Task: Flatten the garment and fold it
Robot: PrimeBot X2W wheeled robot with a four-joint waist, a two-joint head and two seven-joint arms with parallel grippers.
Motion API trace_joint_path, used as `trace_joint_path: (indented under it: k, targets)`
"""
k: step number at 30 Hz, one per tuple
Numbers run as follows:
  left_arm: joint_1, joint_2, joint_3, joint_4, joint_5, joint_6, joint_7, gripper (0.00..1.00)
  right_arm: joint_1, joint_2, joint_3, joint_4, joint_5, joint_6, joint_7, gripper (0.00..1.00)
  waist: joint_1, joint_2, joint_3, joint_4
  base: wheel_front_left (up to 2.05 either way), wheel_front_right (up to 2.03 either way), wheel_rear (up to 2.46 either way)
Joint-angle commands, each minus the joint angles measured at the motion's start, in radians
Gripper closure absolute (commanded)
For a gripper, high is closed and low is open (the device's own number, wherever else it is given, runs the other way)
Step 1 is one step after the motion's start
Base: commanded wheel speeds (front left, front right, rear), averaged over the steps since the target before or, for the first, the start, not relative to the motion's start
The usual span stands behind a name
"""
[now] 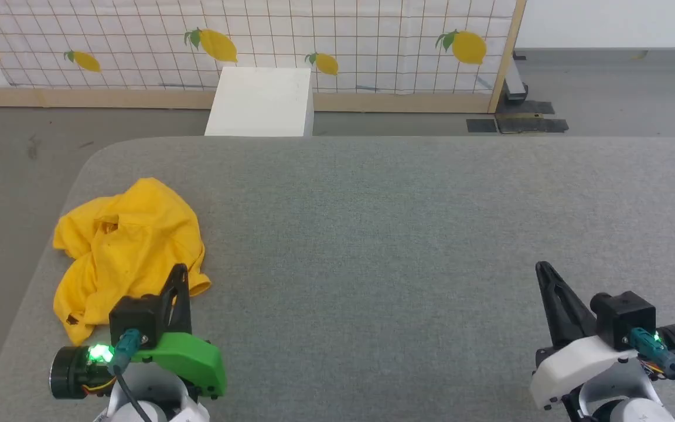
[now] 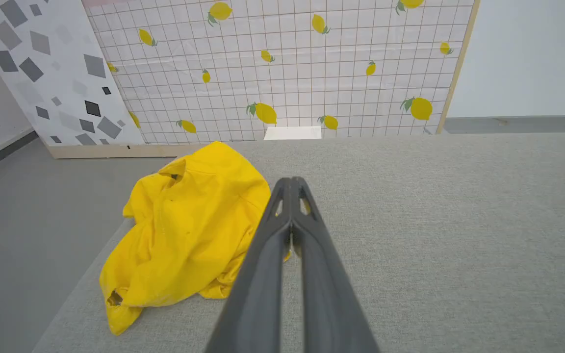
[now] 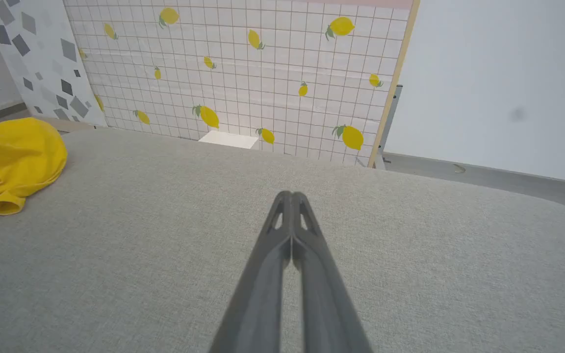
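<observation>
Garment (image 1: 129, 246) lies crumpled in a yellow heap at the left end of the grey padded table (image 1: 402, 234), close to its rounded corner. Left gripper (image 1: 180, 269) points at the heap's near right edge, fingers pressed together and empty. The right gripper (image 1: 543, 268) sits well apart, likewise closed on nothing.

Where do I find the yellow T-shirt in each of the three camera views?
Head view: the T-shirt lies crumpled at the left of the grey table.
Left wrist view: T-shirt left of centre, near the table's left edge.
Right wrist view: T-shirt at the left edge, halfway up.
Shared landmark: the white box behind the table's far edge.
</observation>
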Motion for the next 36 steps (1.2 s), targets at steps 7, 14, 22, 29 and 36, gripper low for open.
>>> trace_joint_path:
  k: [7,14,22,29,36]
  targets:
    - [0.014,-0.003,0.002,-0.003,0.01,0.007,0.001,1.0,-0.018,0.003,0.001,-0.005,-0.005,-0.002,0.0,1.0,0.0,0.0,0.0,0.0,0.0,0.0,0.0]
    - [0.014,-0.003,0.002,-0.003,0.01,0.007,0.001,1.0,-0.018,0.003,0.001,-0.005,-0.005,-0.002,0.0,1.0,0.0,0.0,0.0,0.0,0.0,0.0,0.0]
    - [0.014,-0.003,0.002,-0.003,0.01,0.007,0.001,1.0,-0.018,0.003,0.001,-0.005,-0.005,-0.002,0.0,1.0,0.0,0.0,0.0,0.0,0.0,0.0,0.0]
    - [0.014,-0.003,0.002,-0.003,0.01,0.007,0.001,1.0,-0.018,0.003,0.001,-0.005,-0.005,-0.002,0.0,1.0,0.0,0.0,0.0,0.0,0.0,0.0,0.0]
    - [-0.001,0.0,-0.003,0.001,-0.003,0.001,-0.001,0.0,0.001,0.0,0.0,0.001,0.001,0.0,-0.001,0.0,0.0,0.0,-0.001,0.0,0.0,0.0,0.0]
